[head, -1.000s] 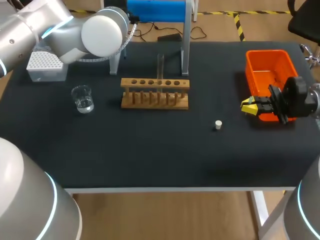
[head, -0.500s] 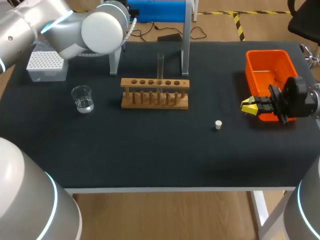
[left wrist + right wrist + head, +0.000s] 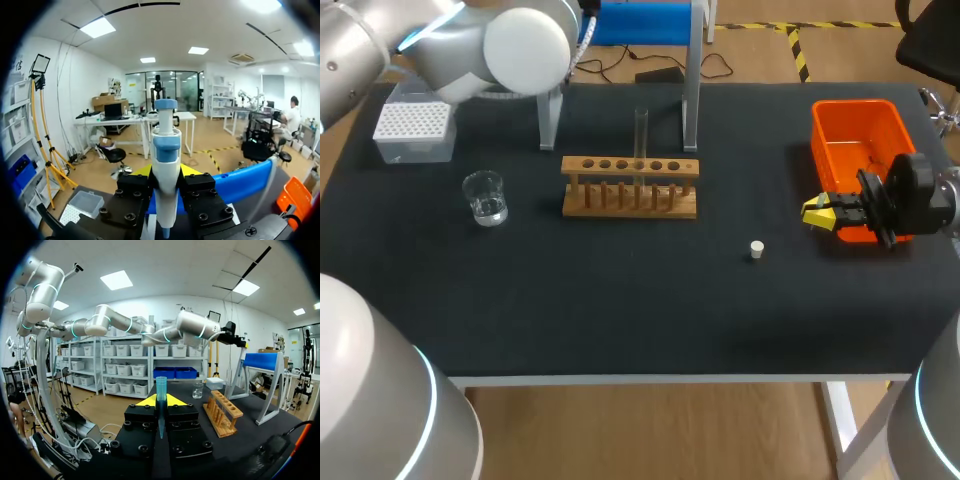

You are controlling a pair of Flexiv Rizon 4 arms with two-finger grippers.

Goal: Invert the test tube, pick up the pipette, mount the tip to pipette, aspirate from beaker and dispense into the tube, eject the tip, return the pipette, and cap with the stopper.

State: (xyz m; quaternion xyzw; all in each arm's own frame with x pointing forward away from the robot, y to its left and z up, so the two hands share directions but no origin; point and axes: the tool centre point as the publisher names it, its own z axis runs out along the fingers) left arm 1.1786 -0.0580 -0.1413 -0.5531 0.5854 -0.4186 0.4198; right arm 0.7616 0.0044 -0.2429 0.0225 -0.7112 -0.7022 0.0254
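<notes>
A blue-and-white pipette (image 3: 166, 150) stands upright between the fingers of my left gripper (image 3: 166, 172), which is shut on it beside the stand's blue bar (image 3: 245, 181). In the head view that gripper is hidden behind my left arm (image 3: 525, 48). My right gripper (image 3: 817, 211) hovers beside the orange bin (image 3: 840, 118), shut on a small teal pipette tip (image 3: 161, 392). A clear test tube (image 3: 641, 130) stands upright in the wooden rack (image 3: 630, 188). The beaker (image 3: 485, 197) holds some water. The white tip box (image 3: 413, 130) sits at the far left. A white stopper (image 3: 756, 249) lies on the mat.
The white pipette stand (image 3: 692, 80) with its blue top rises at the back, behind the rack. From the right wrist, the rack (image 3: 222, 412), beaker (image 3: 198, 390) and tip box (image 3: 216, 383) lie ahead of the gripper. Bare black mat (image 3: 620, 300) fills the front.
My left arm's elbow has risen and drawn back toward the far edge, uncovering more of the tip box. The right arm and the things on the table have not moved.
</notes>
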